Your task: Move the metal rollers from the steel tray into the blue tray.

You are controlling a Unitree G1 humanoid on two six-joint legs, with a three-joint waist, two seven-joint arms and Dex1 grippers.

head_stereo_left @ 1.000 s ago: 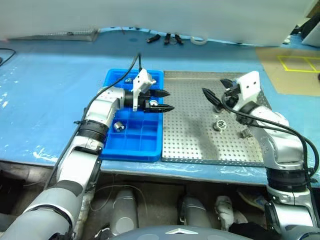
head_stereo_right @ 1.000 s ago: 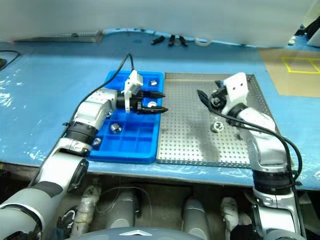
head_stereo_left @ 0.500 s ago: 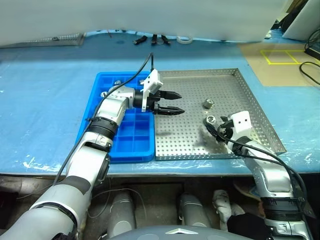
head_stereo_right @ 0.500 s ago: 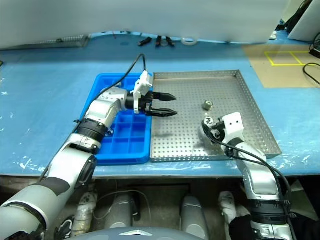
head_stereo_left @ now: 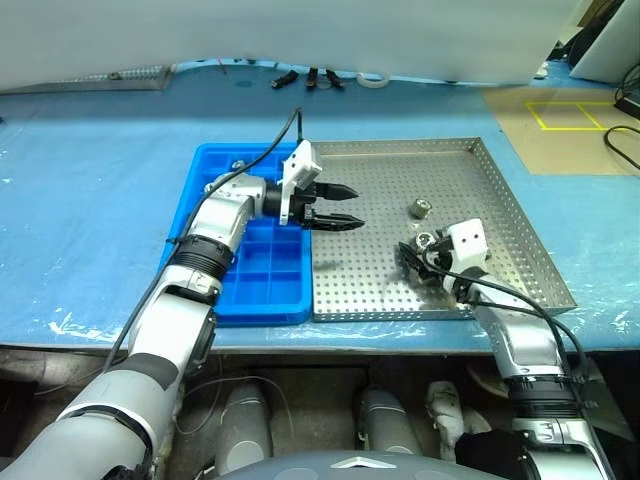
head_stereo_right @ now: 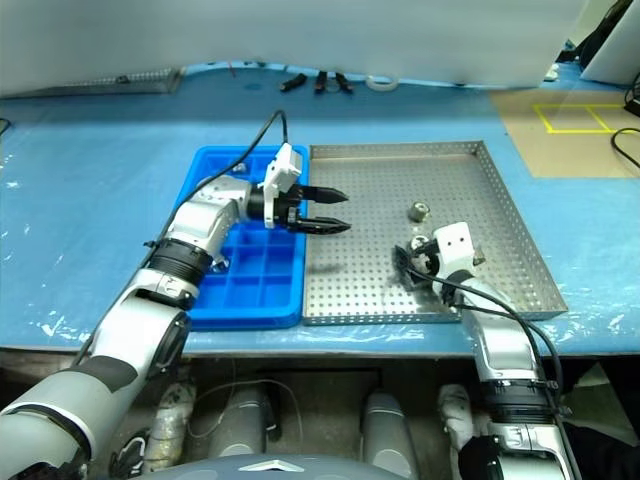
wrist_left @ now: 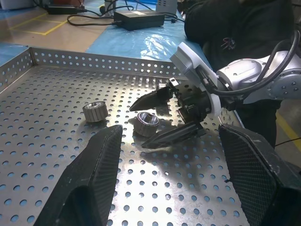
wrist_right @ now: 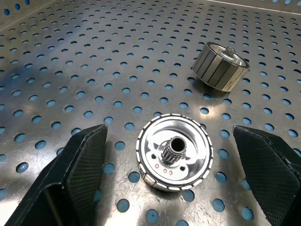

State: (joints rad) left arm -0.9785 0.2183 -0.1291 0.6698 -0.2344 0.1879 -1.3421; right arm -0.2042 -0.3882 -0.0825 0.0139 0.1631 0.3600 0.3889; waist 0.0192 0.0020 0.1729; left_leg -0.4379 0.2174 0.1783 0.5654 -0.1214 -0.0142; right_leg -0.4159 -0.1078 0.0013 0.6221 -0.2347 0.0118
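Right claw [head_stereo_left: 412, 262] has come down onto the steel tray [head_stereo_left: 390, 290] and spread its jaws wide; nothing held. Nearest metal roller [wrist_right: 174, 152] lies between its fingers, untouched; a second roller [wrist_right: 220, 66] just beyond. Left claw [head_stereo_left: 345, 208] unchanged: half open, empty, hovering off to the side by the blue tray [head_stereo_left: 262, 290]. Judgement: grasp set up, closing comes next.

A blue plastic sheet [head_stereo_left: 90, 170] covers the worktop, with small black tools [head_stereo_left: 310, 77] and a white ring [head_stereo_left: 372, 77] at its far edge, and yellow tape lines [head_stereo_left: 560, 115] mark a brown board.
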